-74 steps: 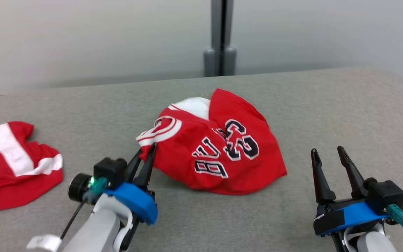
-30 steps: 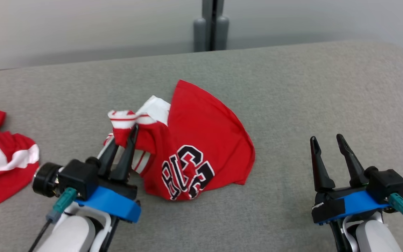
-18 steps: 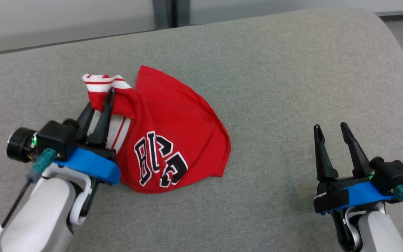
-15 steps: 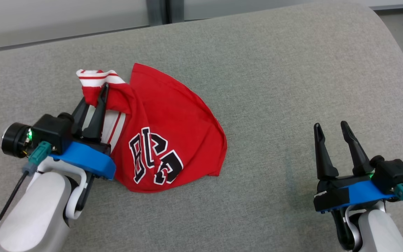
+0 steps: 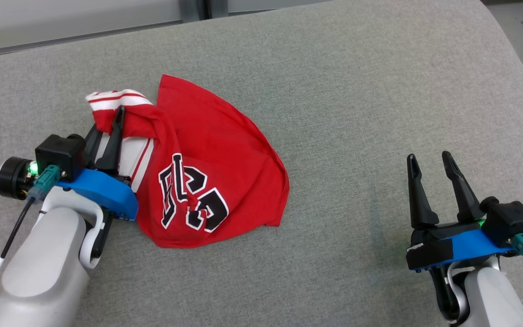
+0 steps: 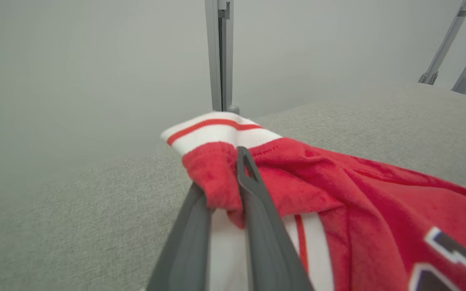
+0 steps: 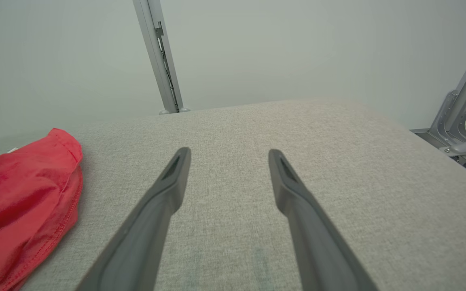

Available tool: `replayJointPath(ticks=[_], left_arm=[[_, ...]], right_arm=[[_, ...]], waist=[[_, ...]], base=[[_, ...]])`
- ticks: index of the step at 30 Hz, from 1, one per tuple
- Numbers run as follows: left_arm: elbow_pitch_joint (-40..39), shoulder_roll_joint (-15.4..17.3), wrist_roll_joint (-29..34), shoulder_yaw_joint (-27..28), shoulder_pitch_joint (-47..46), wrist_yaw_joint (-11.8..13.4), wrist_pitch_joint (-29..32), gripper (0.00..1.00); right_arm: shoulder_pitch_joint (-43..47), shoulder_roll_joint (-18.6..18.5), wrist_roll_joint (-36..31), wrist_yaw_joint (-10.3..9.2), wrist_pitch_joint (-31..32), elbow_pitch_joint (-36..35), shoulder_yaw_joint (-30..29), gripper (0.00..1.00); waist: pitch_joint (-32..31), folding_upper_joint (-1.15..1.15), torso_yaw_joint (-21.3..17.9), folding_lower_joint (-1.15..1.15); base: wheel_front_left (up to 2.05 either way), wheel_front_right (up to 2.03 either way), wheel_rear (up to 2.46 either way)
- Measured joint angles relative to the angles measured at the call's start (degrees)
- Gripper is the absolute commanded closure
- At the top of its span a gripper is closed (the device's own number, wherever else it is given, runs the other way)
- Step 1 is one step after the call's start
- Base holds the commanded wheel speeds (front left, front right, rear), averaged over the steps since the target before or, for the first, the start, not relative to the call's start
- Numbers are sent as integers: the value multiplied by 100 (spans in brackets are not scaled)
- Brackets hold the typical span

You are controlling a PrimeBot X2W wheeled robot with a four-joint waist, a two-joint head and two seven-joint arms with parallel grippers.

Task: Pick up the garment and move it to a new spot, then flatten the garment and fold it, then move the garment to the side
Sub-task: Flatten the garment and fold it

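Note:
The garment is a red jersey with black-and-white lettering and white striped trim, crumpled on the grey padded surface. My left gripper is shut on a bunched fold near the white striped edge and lifts that part while the rest trails on the surface. The left wrist view shows the red cloth pinched between the two fingers of that left gripper. Well to the right my right gripper stands open and empty above bare fabric. In the right wrist view the jersey's hem lies far left of the right gripper.
A pale wall with a grey metal post runs behind the surface. The surface's rounded right edge drops to the floor, where metal frame legs stand.
The head camera has tilted down and turned right, so the second red cloth at left has left the picture. My left gripper has dragged the jersey's gripped end, bunching it; the right gripper stays open.

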Motion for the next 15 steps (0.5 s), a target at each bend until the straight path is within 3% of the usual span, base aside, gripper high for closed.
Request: replayJointPath(ticks=[1,9,15], left_arm=[[124,-29,12,-3,-29,0,-22,0],[459,-356,71,22,-13,-58,-172,0],[-87,-470,256,347,442,-21,-182,0]], right_arm=[[-1,0,-1,0,0,7,3,0],[21,0,-83,0,0,98,-14,0],[46,1,-110,0,0,133,1,0]], waist=[[-7,0,7,0],[-286,0,235,-1],[-488,0,483,-1]], base=[[0,0,0],[0,0,0],[0,0,0]])
